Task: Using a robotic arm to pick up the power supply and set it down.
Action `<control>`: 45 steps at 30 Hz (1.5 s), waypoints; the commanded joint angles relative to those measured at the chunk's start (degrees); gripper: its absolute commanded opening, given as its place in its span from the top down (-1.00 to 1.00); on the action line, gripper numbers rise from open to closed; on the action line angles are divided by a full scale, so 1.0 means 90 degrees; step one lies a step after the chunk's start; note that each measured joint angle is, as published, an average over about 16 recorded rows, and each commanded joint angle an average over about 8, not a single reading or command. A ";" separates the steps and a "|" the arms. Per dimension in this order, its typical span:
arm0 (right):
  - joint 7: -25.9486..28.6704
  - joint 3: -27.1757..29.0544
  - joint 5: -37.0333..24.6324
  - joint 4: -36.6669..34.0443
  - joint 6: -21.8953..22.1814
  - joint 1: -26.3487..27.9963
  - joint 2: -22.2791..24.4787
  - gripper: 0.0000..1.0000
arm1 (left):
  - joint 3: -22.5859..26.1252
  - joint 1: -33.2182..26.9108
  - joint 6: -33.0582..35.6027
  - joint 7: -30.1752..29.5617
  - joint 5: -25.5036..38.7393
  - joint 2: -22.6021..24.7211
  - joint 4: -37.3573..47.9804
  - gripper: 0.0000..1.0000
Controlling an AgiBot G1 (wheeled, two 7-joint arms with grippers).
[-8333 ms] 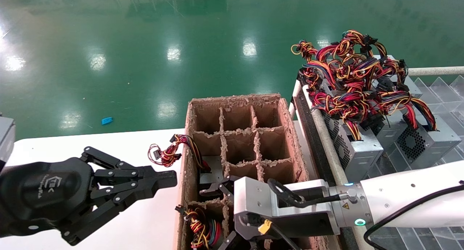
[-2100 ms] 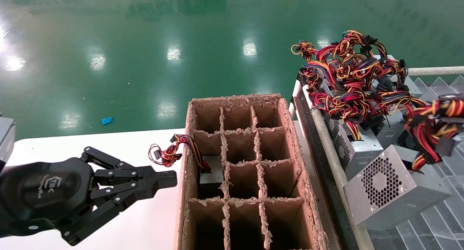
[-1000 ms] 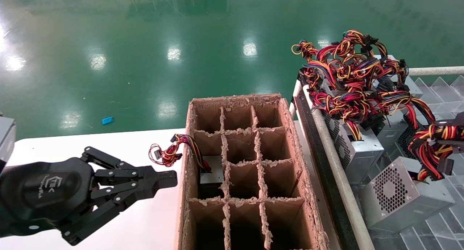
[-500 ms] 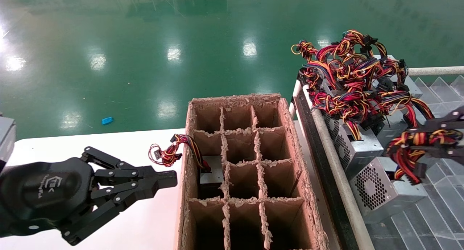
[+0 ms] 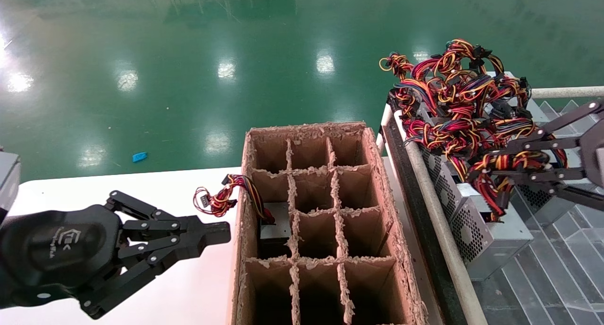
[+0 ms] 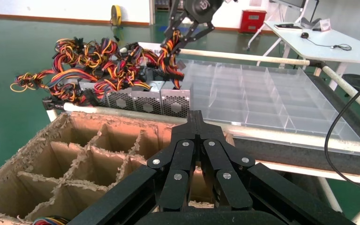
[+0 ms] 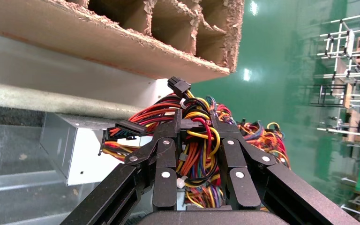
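While your right gripper (image 5: 490, 170) stays clenched on the wire bundle (image 5: 495, 174), the power supply (image 5: 490, 230) sits at about four o'clock of the carton (image 5: 377, 174), against its neighbours on the clear tray (image 5: 561, 278). You're at the set-down; next, loosen the fingers and lift clear without snagging wires. Your left gripper (image 5: 207, 235) idles pinched together at eight o'clock.

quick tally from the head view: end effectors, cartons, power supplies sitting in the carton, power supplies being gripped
end effectors: 2 (left end effector, right end effector)
divided carton: 1
power supply in a carton cell: 1
gripped power supply, held by its wires: 1
total: 5
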 commanded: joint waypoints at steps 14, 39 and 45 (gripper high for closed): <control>-0.0069 -0.0143 0.0402 -0.0002 0.0418 -0.0475 -0.0065 -0.88 | 0.0000 0.0000 0.0000 0.0000 0.0000 0.0000 0.0000 1.00; 0.0171 0.0131 0.1307 -0.0006 -0.0003 -0.0253 0.0379 -1.00 | 0.0000 0.0000 0.0000 0.0000 0.0000 0.0000 0.0000 1.00; 0.0324 0.0635 0.1430 -0.0033 -0.0094 -0.0748 0.0272 -1.00 | 0.0000 0.0000 0.0000 0.0000 0.0000 0.0000 0.0000 1.00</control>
